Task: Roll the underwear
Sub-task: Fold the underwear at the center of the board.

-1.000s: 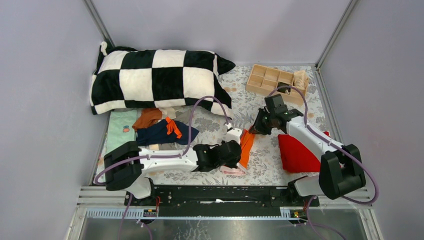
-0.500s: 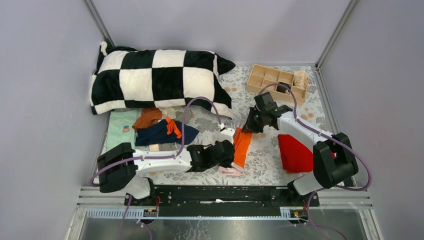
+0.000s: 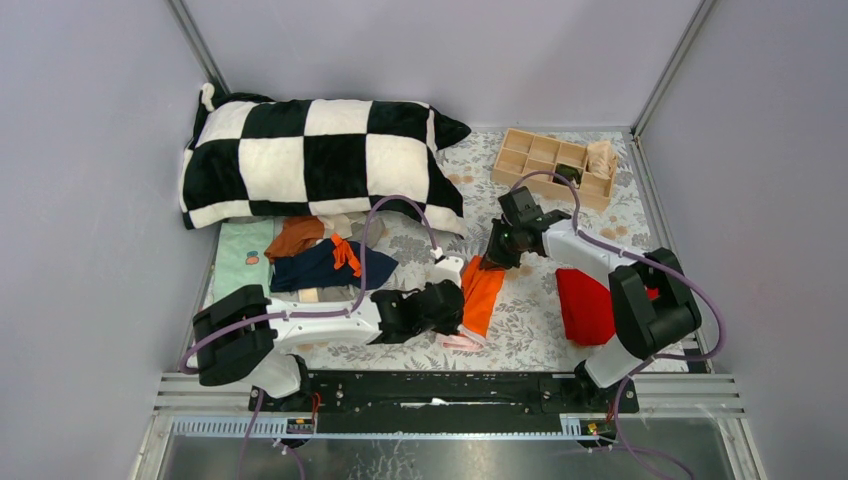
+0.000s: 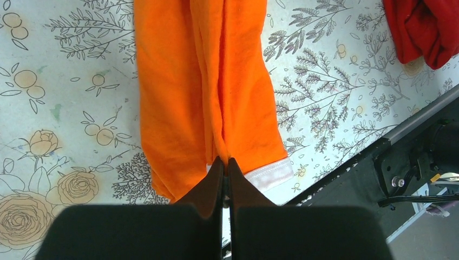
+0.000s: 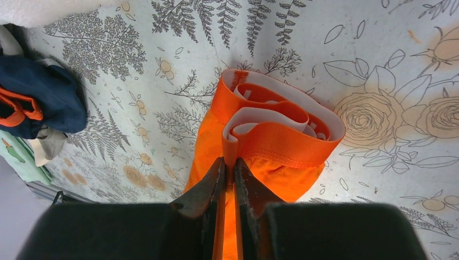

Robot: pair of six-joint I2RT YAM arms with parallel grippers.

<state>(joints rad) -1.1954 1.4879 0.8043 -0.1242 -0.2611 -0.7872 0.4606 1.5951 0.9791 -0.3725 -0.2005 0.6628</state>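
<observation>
Overhead, one bright orange brief [image 3: 483, 295] lies stretched in a long narrow strip on the floral counter [image 3: 420, 240], mid-scene, between the two hands. The left hand [image 3: 460, 312] has its near end and the right hand [image 3: 493, 258] its far end. To the left sit one navy brief [image 3: 318, 266] with orange trim and one rust-brown brief [image 3: 295, 238] just beyond it. Paler cloth [image 3: 312, 293] is tucked under them, too hidden to count. One red cloth [image 3: 582, 305] lies right of the orange brief. One checked pillow [image 3: 320, 155] lies far left, and one wooden tray [image 3: 545, 160] far right.

From the left wrist, the orange brief [image 4: 200, 81] runs away in lengthwise folds. The left hand [image 4: 225, 162] is clenched on its near edge, where a white band shows. The red cloth [image 4: 419, 27] lies off to the right.

From the right wrist, the orange brief [image 5: 281, 141] shows its waistband looped in folds, white on the inside. The right hand [image 5: 228, 162] is pinched tight on that band. The navy brief [image 5: 46, 100] lies to the left.
</observation>
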